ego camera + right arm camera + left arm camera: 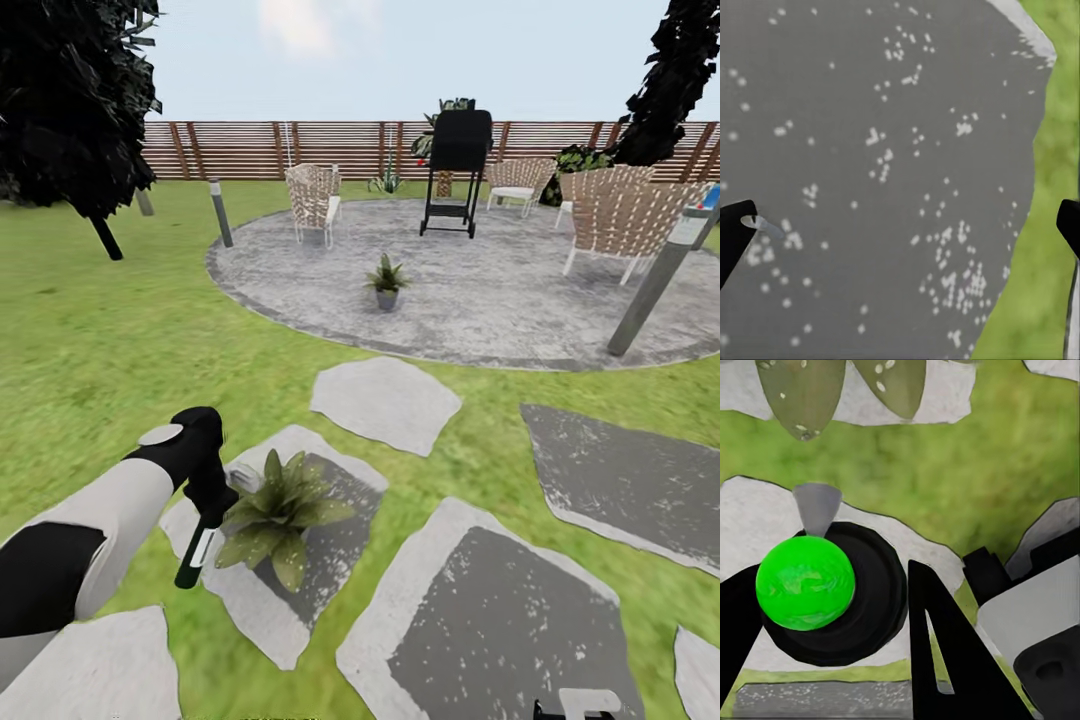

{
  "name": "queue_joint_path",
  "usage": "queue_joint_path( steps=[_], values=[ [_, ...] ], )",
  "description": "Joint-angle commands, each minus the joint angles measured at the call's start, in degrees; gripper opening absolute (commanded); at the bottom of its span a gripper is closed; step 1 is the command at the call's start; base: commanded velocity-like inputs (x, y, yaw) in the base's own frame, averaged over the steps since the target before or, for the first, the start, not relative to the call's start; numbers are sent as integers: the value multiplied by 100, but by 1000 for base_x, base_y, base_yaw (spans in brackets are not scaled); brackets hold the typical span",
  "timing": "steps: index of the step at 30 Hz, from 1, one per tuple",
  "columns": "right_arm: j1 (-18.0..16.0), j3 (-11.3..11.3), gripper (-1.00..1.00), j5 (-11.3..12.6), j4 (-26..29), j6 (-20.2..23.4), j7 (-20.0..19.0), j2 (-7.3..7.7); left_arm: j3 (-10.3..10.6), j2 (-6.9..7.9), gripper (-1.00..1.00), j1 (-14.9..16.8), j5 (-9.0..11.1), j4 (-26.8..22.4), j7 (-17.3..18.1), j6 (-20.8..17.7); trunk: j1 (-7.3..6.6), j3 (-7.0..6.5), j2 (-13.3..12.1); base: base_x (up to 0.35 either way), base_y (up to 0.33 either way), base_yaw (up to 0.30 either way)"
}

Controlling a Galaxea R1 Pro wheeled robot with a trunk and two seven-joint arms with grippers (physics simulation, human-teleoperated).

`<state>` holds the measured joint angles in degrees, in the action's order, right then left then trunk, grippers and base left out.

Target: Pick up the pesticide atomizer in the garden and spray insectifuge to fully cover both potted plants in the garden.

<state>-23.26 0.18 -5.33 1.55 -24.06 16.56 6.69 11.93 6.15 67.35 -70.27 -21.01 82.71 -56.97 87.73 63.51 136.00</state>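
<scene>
Head view: the left arm (110, 520) reaches down over a stepping stone (330, 560) in the lawn (100, 340). The left gripper (205, 520) holds the spray bottle (198, 555), which hangs below the hand and just beside the near potted plant (280, 512). That plant stands on the stone, toward its left edge. The second potted plant (387, 281) stands well apart, near the front edge of the round paved patch (500, 290). Chairs (315, 200), a black grill (455, 165) and a slatted wooden fence (250, 148) lie behind it. A grey post (655, 280) leans at the patch's right edge.

Left wrist view: the fingers (945, 652) pinch the bottle; its green body (805, 583) and pale nozzle (817, 508) show end on. The nozzle points toward the plant's leaves (802, 394), across a strip of grass.

Right wrist view: the right gripper (904, 232) hangs over a dark speckled stone (870, 150), near its grass edge. Jaws spread wide, with nothing between the fingertips (733, 229).
</scene>
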Motion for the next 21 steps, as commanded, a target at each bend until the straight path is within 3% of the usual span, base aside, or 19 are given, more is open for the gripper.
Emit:
queue_joint_path(
  steps=[1, 5, 14, 21],
  values=[
    [-3, -1, 100, -56, -5, -2, 40, 0, 11, -3, -100, -13, -51, -5, 57, -56, -2, 5, 2, 0, 0, 267],
    [-3, -1, 100, -56, -5, -2, 40, -1, 11, -14, -100, -27, -57, -12, 57, -51, -2, 5, 2, 73, -108, 65],
    [-3, -1, 100, -56, -5, -2, 40, -1, 11, -1, -100, -29, -57, -44, 55, -59, -2, 5, 2, 43, -258, 2],
    [-3, -1, 100, -56, -5, -2, 40, -6, 11, 7, -100, -20, -66, -44, 53, -59, -2, 5, 2, -94, -258, 49]
  ],
)
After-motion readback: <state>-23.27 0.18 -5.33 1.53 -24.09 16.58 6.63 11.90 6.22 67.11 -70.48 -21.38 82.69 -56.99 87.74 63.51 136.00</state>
